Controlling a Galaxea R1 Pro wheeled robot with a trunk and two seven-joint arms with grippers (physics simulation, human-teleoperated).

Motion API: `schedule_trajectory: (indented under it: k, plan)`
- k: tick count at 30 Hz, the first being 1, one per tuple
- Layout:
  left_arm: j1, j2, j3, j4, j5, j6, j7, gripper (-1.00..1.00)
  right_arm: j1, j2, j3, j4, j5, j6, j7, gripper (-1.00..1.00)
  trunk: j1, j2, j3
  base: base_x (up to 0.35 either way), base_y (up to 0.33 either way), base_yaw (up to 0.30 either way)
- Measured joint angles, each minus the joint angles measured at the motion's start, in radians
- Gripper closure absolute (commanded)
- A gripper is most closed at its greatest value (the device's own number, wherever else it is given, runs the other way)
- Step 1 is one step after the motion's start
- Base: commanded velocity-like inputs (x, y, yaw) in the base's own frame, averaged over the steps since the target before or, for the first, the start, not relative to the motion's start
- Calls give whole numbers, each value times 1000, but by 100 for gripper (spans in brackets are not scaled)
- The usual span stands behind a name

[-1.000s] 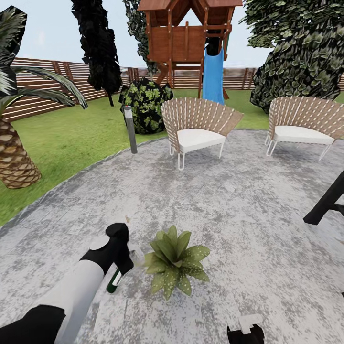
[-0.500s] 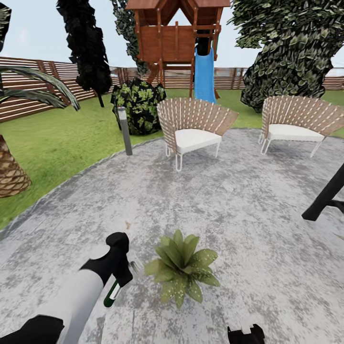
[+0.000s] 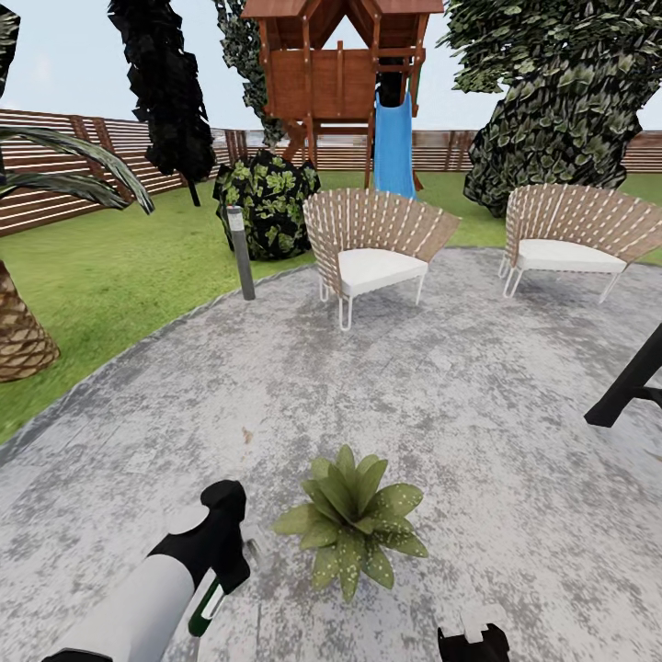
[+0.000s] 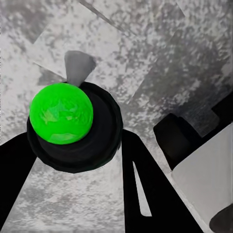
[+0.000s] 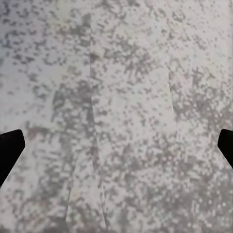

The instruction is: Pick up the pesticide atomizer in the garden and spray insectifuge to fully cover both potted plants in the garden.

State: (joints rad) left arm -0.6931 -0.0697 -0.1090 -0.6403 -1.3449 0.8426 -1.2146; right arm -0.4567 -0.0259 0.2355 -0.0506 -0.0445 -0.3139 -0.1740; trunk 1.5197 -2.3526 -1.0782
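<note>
You're parked on the stone patio (image 3: pixel 478 405), well in from its lawn-side edge, with one potted plant (image 3: pixel 351 520) sitting low on the paving right in front of you. Your left gripper (image 3: pixel 221 561) is the one that matters here: it's clenched on the pesticide atomizer (image 3: pixel 205 607), which in the head view hangs below the fingers with its long axis running down and a touch toward you, white label facing out. In the left wrist view you're staring straight down at a round dark body with a bright green dome (image 4: pixel 60 113), seated between the dark fingers (image 4: pixel 145 194) — I'd guess that's the bottle end-on. The whole thing turns on this: the plant lies just off to the right of that gripper, near but not touching, while the bottle's nozzle points toward the leaves. So I'd say you don't need to swing the bottle round toward the rosette. The right gripper (image 5: pixel 116 145) is released — its tips sit wide apart over bare stone — and it's lower right of the plant, no nearer than the left.
</note>
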Motion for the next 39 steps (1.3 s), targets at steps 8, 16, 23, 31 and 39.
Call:
schedule_trajectory:
  k: [8, 16, 23, 31, 39]
  plan:
    - [-15, -2, -1, -36, 54, 9, -12, 100, 0, 0, 0, -1, 0, 0, 0, -100, 0, 0, 0, 92, 107, 0]
    - [-3, -6, 0, -15, 62, 16, -1, 100, 0, 0, 0, -1, 0, -1, 0, -100, 0, 0, 0, 109, 107, -58]
    - [-2, 7, 1, 37, 124, 15, 0, 100, 0, 0, 0, 0, 0, -1, 0, -100, 0, 0, 0, 2, 2, -285]
    - [-13, 16, 50, 26, 118, 16, 3, 100, 0, 0, 1, 1, 0, -2, 0, -100, 0, 0, 0, 0, 0, -127]
    - [-13, -8, 44, 33, 33, 18, 4, 100, 0, 0, 1, 0, 0, -1, 0, -100, 0, 0, 0, 0, 0, -1]
